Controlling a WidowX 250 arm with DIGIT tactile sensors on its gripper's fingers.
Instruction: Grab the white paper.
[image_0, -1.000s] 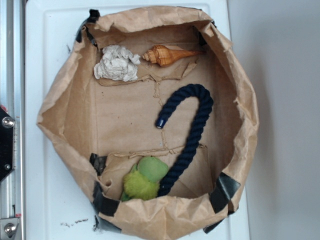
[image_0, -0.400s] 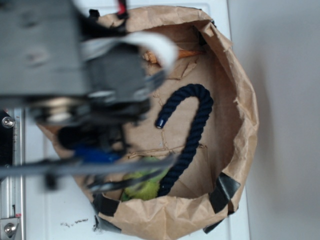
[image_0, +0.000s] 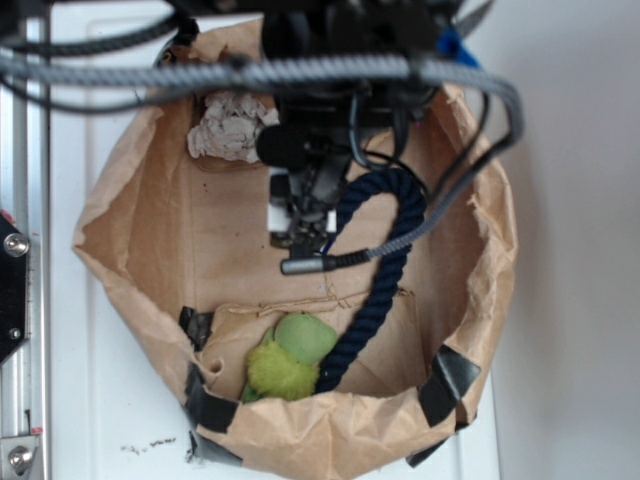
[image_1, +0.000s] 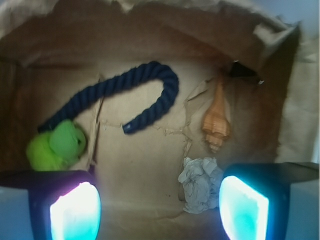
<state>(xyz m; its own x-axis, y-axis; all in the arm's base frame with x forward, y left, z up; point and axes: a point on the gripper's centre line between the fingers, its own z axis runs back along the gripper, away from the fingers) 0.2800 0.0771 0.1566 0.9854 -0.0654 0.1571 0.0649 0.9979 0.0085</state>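
Note:
The white paper is a crumpled off-white wad lying on the bag floor at the back left. In the wrist view the white paper lies just inside the right pad, below it and apart from it. My gripper hangs over the middle of the bag floor, right of and nearer than the paper. In the wrist view my gripper is open and empty, with bare bag floor between the jaws.
The wide brown paper bag walls everything in. A navy rope curves at the right, also seen in the wrist view. A green plush toy lies at the front. An orange seashell lies beside the paper.
One second ago no arm was in view. It swept in blurred over the bag's left side and now hangs over the bag's middle. The objects in the bag have not moved.

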